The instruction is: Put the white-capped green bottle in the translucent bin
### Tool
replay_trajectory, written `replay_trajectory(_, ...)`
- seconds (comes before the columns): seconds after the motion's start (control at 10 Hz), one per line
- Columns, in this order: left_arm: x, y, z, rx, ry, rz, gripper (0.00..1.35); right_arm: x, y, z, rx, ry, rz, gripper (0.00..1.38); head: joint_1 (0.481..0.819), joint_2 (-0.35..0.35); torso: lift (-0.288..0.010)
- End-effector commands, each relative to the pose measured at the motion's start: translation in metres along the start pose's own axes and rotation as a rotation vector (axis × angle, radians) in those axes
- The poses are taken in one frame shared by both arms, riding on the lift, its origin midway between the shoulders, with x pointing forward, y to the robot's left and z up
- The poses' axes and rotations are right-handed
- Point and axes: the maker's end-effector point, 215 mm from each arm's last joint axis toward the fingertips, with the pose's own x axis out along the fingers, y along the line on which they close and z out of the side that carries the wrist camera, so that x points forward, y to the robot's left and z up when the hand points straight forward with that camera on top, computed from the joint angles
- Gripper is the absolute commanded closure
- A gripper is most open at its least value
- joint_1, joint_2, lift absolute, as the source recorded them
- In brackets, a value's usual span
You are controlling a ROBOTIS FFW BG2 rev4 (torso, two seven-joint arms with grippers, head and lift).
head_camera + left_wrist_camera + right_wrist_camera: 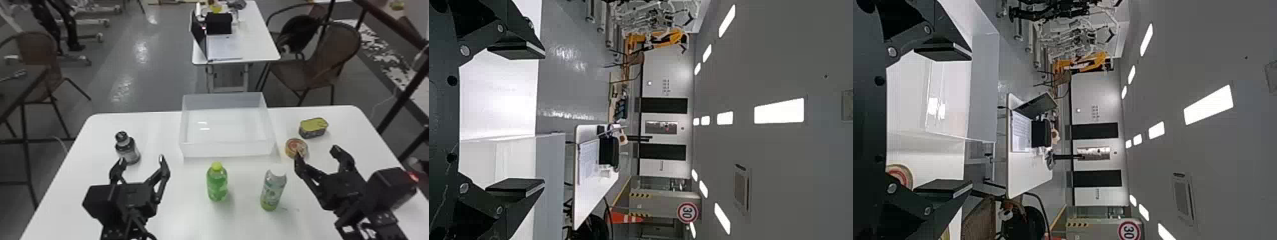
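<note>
The right gripper [317,152] (spread wide and empty, like the left gripper [141,159]) should straddle the white-capped green bottle [272,193], standing near its eight o'clock, squarely, then lift it upright over the translucent bin's wall [228,150] towards eleven.

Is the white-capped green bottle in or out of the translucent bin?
Out: the bottle stands upright on the white table, on the robot's side of the bin.
</note>
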Motion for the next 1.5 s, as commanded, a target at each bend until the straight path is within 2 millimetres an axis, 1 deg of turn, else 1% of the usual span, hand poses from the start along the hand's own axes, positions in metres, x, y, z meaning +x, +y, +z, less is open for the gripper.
replay_trajectory(0.0,0.0,0.0,0.0,0.001,-0.001,0.0,0.36,0.004,0.006,-0.003,-0.001,0.003,0.039,0.36,0.695,0.062,-0.019)
replay_trajectory(0.2,0.003,0.0,0.002,0.001,-0.003,-0.004,0.36,0.021,0.03,-0.008,-0.008,0.033,0.192,0.36,0.695,0.083,-0.019)
replay_trajectory(0.3,0.003,-0.001,0.002,0.002,-0.003,-0.006,0.36,0.025,0.039,-0.013,-0.005,0.057,0.26,0.36,0.695,0.094,-0.019)
replay_trajectory(0.5,0.003,-0.002,0.001,0.0,-0.001,-0.008,0.36,0.023,0.052,-0.027,0.004,0.105,0.358,0.36,0.695,0.121,-0.019)
replay_trajectory(0.9,0.003,0.0,0.002,-0.002,-0.002,-0.004,0.36,0.012,0.05,-0.072,0.02,0.226,0.432,0.36,0.695,0.131,-0.019)
replay_trajectory(1.2,0.002,0.0,0.001,-0.011,0.0,-0.005,0.36,0.005,0.051,-0.114,0.011,0.318,0.49,0.36,0.695,0.133,-0.019)
replay_trajectory(1.4,0.003,-0.001,0.002,-0.015,-0.001,-0.003,0.36,0.008,0.05,-0.129,-0.003,0.334,0.487,0.36,0.695,0.133,-0.019)
